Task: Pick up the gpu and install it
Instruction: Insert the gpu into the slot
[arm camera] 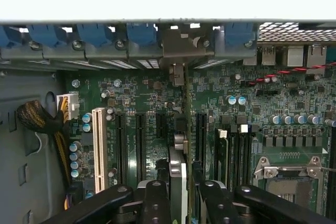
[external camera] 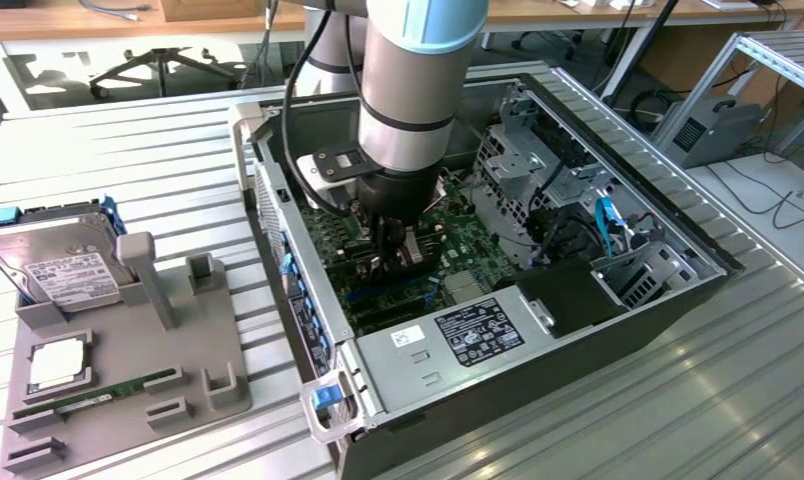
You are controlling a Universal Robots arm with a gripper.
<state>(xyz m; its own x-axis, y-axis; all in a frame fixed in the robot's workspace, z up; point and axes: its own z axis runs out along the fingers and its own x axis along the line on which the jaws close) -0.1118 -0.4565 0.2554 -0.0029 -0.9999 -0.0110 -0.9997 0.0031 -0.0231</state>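
Exterior view: arm is down inside the open PC case (external camera: 669, 290), gripper (external camera: 399, 250) low over the motherboard (external camera: 476, 262) w/ a dark flat card, the gpu (external camera: 405, 262), hanging edge-on under it. So pickup looks done; step in hand is the install, card hovering at or just above the slot row. On the exterior view's left, well apart from the case, the grey parts tray (external camera: 122, 390) holds the hard drive (external camera: 58, 262) and the green memory stick (external camera: 95, 392); neither matters now. Room: case wall w/ blue clips close on the left, drive cage (external camera: 536, 165) and PSU (external camera: 489, 335) on the right and near side, so little sideways slack. Wrist view: black fingers (arm camera: 157, 198) sit partway closed on the gpu (arm camera: 177, 169), pinching its thin top edge from both sides. Card runs straight away from the camera, its silver bracket (arm camera: 181, 43) up against the rear slot openings among the blue latches (arm camera: 142, 32). It lines up btw two black expansion slots (arm camera: 140, 140), white PCI slot (arm camera: 98, 148) further over, CPU socket (arm camera: 286, 174) on the other side. Can't tell if the edge connector is in a slot or just above. Judgement: next move calls for a straight push down, card kept upright, bracket tab clearing the rear lip. Risk: slight tilt jams the connector.
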